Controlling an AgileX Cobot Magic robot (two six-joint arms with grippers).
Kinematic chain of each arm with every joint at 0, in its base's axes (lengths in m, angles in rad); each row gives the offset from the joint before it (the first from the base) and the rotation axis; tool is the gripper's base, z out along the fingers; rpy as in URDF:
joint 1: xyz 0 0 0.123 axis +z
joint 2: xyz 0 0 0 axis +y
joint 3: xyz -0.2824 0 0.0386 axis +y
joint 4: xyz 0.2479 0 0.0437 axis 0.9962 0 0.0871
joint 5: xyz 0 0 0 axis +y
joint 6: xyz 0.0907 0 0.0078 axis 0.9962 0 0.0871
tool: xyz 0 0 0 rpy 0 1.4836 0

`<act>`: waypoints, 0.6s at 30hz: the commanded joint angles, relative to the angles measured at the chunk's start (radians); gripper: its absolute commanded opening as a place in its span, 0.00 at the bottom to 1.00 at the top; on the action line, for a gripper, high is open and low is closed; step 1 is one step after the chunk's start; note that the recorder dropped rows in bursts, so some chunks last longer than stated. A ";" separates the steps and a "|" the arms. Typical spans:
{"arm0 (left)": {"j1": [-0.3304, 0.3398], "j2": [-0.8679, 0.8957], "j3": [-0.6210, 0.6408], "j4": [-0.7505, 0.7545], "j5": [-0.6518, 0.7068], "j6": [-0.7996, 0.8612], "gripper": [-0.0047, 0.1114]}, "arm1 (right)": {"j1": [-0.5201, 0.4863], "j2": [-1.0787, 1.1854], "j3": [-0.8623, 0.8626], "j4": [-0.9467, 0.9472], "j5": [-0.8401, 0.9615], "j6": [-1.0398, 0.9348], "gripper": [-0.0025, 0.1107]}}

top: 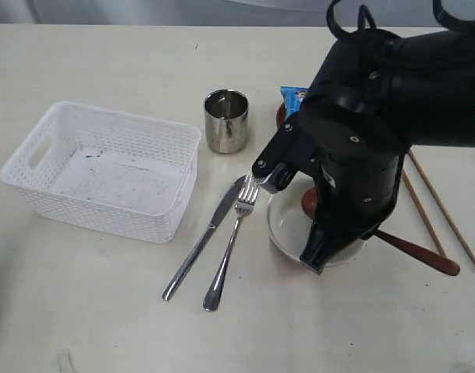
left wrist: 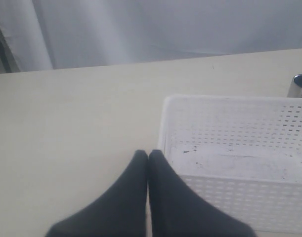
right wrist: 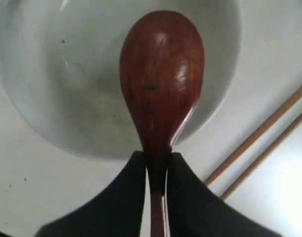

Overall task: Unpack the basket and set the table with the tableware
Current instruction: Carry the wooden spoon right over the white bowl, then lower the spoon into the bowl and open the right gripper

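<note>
The right claw (right wrist: 157, 160) is closed on the narrow neck of the red-brown spoon (right wrist: 160, 74), one black finger on each side. The spoon's oval head is over the cream bowl (right wrist: 52, 74); whether it touches the bowl cannot be told. Just beside the bowl lie two wooden chopsticks (right wrist: 259, 133), side by side on the pale bench (top: 105, 326). In the exterior view the black right arm comes in from the upper right and bends steeply down over the bowl. It hides most of the bowl and the grip itself, so only the spoon's head and the far end of its handle show. The arm also covers most of a blue chip bag (top: 293, 96) and all but a sliver of the brown plate (top: 281, 116). Left of the bowl lie a steel fork (top: 231, 249) and knife (top: 202, 241), close together, the fork's tines near the arm. A small steel cup (top: 226, 120) stands upright behind them. Further left sits the white basket (top: 113, 214), nothing inside it but dark scuff marks. The left claw (left wrist: 148, 157) is shut with its fingers pressed together, holding nothing, well away from the basket. It appears only in its own wrist view, and its height above the bench is unclear.
</note>
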 commanded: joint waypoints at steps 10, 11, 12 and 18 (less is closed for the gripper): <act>0.003 -0.005 0.003 -0.011 -0.007 0.002 0.04 | -0.006 0.002 0.063 0.011 -0.171 -0.031 0.02; 0.003 -0.005 0.003 -0.011 -0.007 0.002 0.04 | -0.006 0.002 0.065 0.006 -0.171 -0.031 0.02; 0.003 -0.005 0.003 -0.011 -0.007 0.002 0.04 | -0.006 0.002 0.065 0.006 -0.171 -0.031 0.02; 0.003 -0.005 0.003 -0.011 -0.007 0.002 0.04 | -0.006 0.015 0.064 0.008 -0.186 -0.028 0.02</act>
